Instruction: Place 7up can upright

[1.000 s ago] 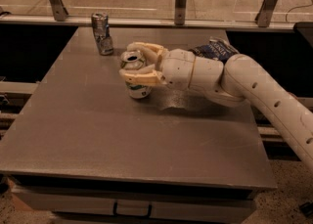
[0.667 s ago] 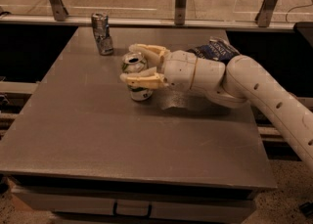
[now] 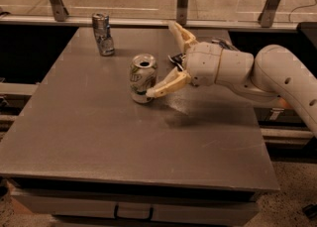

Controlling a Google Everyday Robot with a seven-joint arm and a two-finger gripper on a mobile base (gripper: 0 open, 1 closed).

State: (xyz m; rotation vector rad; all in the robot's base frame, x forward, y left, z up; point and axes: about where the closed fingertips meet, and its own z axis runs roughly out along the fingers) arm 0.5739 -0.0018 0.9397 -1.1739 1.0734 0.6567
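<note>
Opened further since a second ago, the white two-finger tool (image 3: 159, 58) gapes wide, with the silver-white, green-marked aluminium 7up can (image 3: 142, 80) standing upright on the grey tabletop (image 3: 124, 141) at its lower fingertip.

The silver-white aluminium 7up can (image 3: 142, 78) with green label markings stands upright and undented on the grey bench (image 3: 124, 151), opened top facing up, a little left of the middle. The cream gripper (image 3: 163, 60) sits just right of it, jaws spread wide, the lower tip against the can's lower side.
</note>
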